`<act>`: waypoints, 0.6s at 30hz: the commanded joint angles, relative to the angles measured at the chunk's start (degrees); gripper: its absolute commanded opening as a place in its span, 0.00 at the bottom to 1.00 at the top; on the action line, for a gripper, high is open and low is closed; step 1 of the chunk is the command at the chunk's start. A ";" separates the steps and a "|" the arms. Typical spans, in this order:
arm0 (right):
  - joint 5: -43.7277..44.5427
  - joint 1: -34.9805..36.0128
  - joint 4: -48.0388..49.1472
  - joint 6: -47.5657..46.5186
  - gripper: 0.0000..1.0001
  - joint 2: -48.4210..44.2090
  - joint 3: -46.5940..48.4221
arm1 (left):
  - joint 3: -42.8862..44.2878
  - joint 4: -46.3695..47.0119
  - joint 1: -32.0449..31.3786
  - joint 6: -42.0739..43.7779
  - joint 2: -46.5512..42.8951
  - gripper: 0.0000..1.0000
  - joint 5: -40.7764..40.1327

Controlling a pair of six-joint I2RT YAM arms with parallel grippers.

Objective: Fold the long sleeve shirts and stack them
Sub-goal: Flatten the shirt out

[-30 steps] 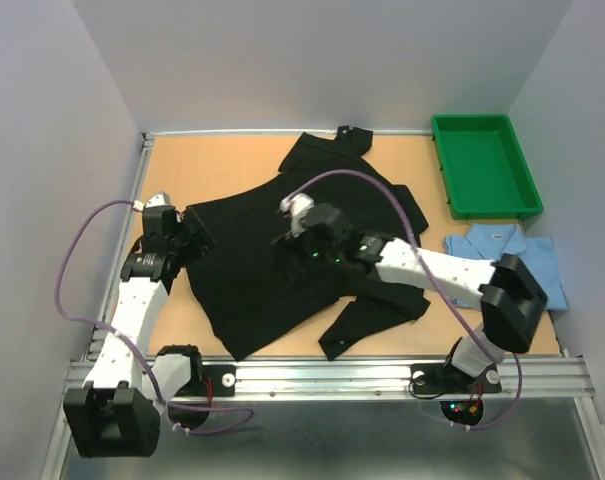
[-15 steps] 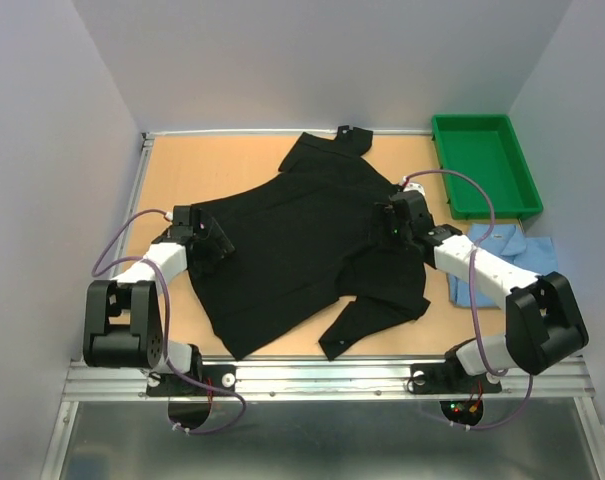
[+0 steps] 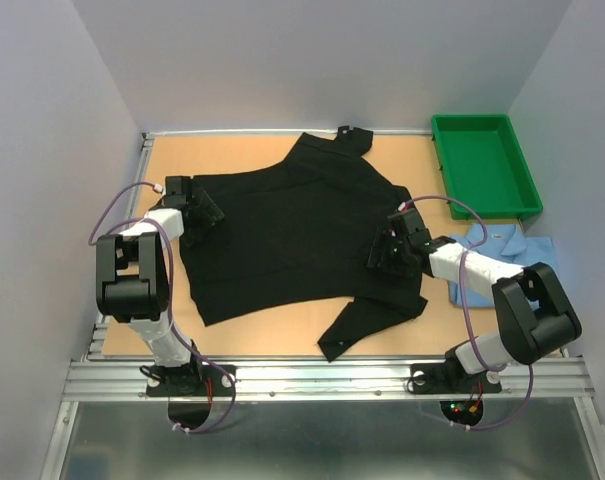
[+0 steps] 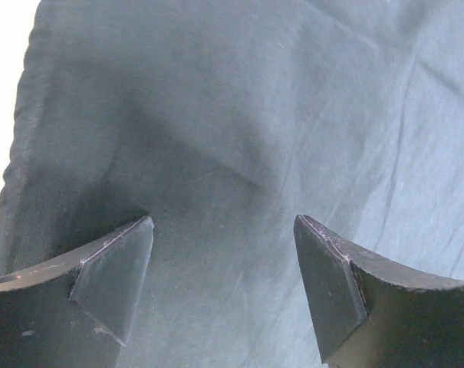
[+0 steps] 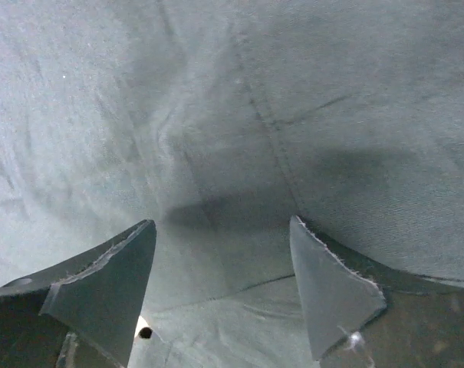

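Fingers (image 4: 113, 268) of the left gripper (image 3: 199, 214) stand parted, nothing pinched between them, low over the left edge of the black shirt (image 3: 292, 240). That shirt lies spread across the middle of the table (image 3: 242, 155), one sleeve toward the upper centre and one sleeve trailing to the lower centre. At the shirt's right side the right gripper (image 3: 384, 252) is also spread wide, just above a seam in the dark cloth. Further right, the light blue shirt (image 3: 512, 243) lies partly behind the right arm, below the green tray (image 3: 482, 165) in the upper right.
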 commanded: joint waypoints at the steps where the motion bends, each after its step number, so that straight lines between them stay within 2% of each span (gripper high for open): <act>1: -8.46 0.24 -0.63 2.74 0.75 1.83 -2.14 | 3.60 -7.55 3.64 3.00 6.12 0.87 -6.00; 7: -12.17 4.02 -0.90 0.98 0.74 6.49 1.54 | 15.28 -10.63 6.28 4.41 12.97 0.87 -9.09; 11: -7.79 4.03 -1.16 -1.11 0.74 4.66 4.79 | 21.63 -11.69 6.55 5.37 15.36 0.87 -7.77; 16: 0.74 2.71 -4.14 -5.08 0.74 -0.62 10.86 | 22.00 -12.30 5.85 6.95 8.70 0.87 -6.89; 18: 3.63 0.44 -4.85 -6.39 0.72 -1.76 13.41 | 19.46 -12.91 5.49 7.22 2.46 0.87 -7.59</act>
